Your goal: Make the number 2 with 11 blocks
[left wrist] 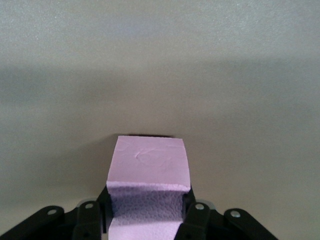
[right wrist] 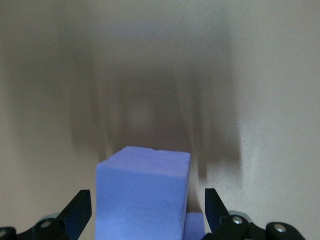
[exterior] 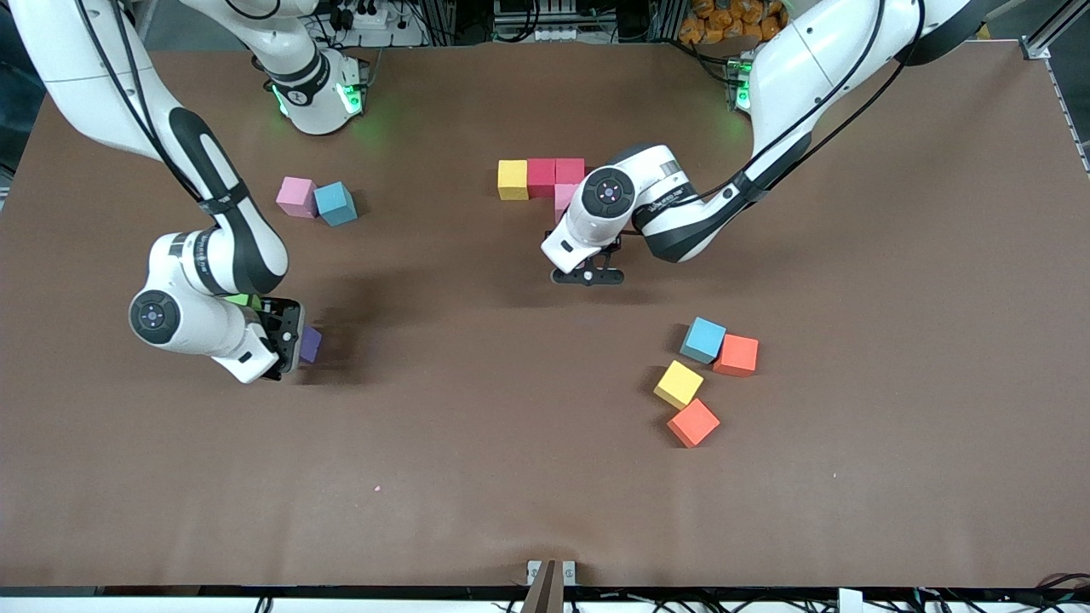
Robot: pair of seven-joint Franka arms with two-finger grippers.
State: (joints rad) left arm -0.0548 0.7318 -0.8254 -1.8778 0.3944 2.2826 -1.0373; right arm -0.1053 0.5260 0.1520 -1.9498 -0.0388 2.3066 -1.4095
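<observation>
I have the left gripper point(exterior: 588, 274) just above centre of the front view, directly below the started number 2 point(exterior: 545, 180): so far a row of yellow, red and pink cubes with 1 more pink cube under its end nearest the left arm. The left wrist view shows the jaws clamped on a pink block point(left wrist: 147, 172) that sticks out past the fingertips, with bare table ahead of it. As I read it, this cube belongs in the digit's next row, so the gap between it and the cubes above is what the coming move turns on.

The right gripper point(exterior: 285, 339) sits at the left edge of the frame, jaws wide apart around a purple block point(right wrist: 142, 192) and not yet pinching it. A green cube peeks out beside its wrist. 6 loose blocks wait elsewhere: 2 upper left, 4 lower right.
</observation>
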